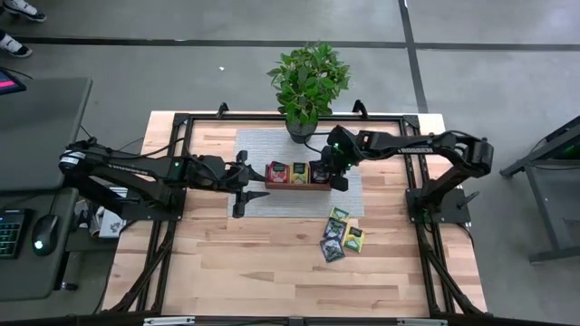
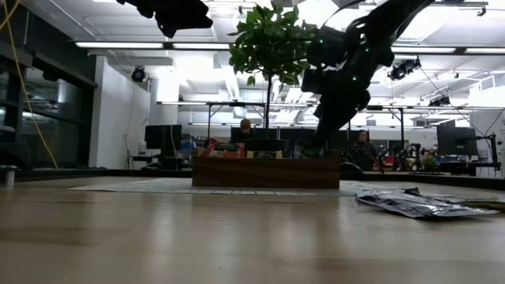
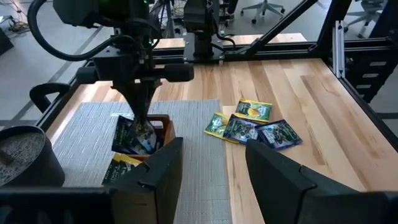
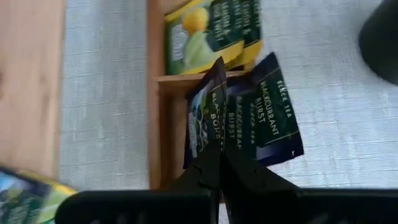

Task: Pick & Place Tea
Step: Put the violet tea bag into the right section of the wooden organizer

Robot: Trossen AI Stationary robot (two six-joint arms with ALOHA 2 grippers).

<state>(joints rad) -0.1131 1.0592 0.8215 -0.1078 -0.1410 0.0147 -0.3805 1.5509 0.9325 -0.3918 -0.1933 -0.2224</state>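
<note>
A dark sachet [image 4: 214, 118] stands on edge in the tray's [image 1: 296, 186] right compartment, pinched by the right hand [image 4: 221, 163]; that arm reaches in from the right, hand pointing down; 4 sachets [image 1: 341, 234] lie flat on the tabletop [image 1: 272, 263]; the left hand [image 3: 211, 168], fingers spread, hovers beside the tray.

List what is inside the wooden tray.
The wooden tray holds a red sachet, yellow-green sachets and dark sachets, one pinched by the right hand. Lower sachets are hidden.
</note>
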